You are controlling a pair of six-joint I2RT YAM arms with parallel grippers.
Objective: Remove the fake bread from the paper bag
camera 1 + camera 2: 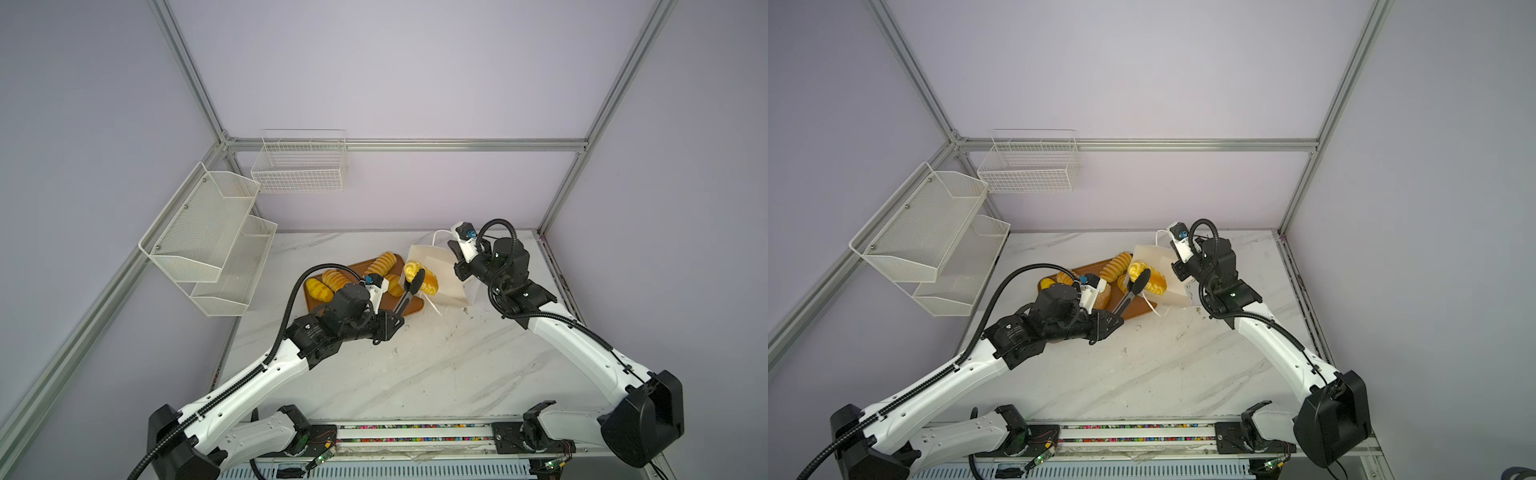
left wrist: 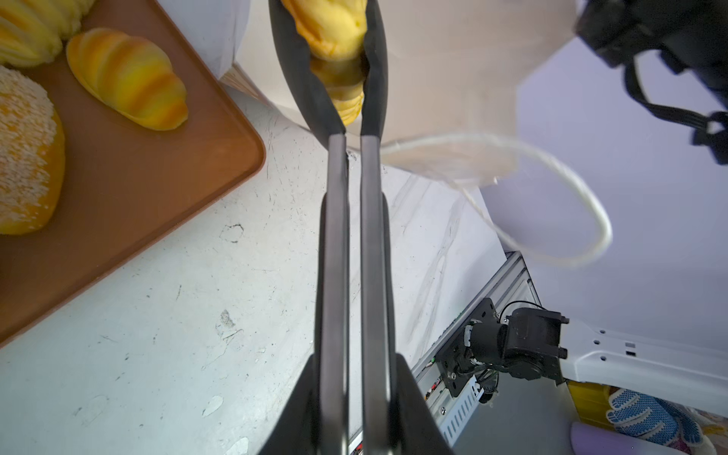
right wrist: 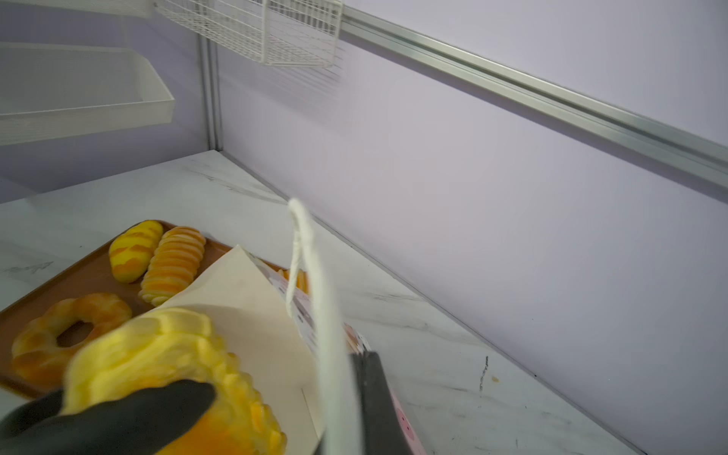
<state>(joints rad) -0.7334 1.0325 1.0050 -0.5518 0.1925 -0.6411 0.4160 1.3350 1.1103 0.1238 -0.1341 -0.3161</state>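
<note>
**A:** Top views first: where is the item?

**B:** In both top views the left gripper [image 1: 395, 318] is closed on metal tongs [image 1: 405, 301] with black soft tips. The tips clamp one golden-yellow, ridged piece of fake bread [image 1: 431, 284] at the mouth of the small paper bag [image 1: 446, 291], white inside, held tilted above the white marble table [image 1: 415, 374]. The right gripper [image 1: 460, 269] is at the bag's far wall. Other pieces lie on the brown rectangular tray [image 1: 311, 305], just beside the bag.

**A:** Left wrist view?

**B:** The two tong arms run nearly parallel, pressed together by the jaws. The black tips bracket the fake bread [image 2: 335, 27] on both sides. A white cord handle [image 2: 571, 189] loops free beside the tongs.

**A:** Right wrist view?

**B:** The right gripper is pinched together on the bag's printed wall, next to the cord. The piece [image 3: 157, 354] sits at the rim; whether it is fully clear of the bag cannot be told.

**A:** Handling notes?

**B:** By my judgement: light, soft, spongy, likely to dent under the tips. Grip across the middle of the ridged body with moderate force. The bag is thin paper and would slide or crumple unless held. Draw the piece out along the mouth, clear of the cord.
</note>
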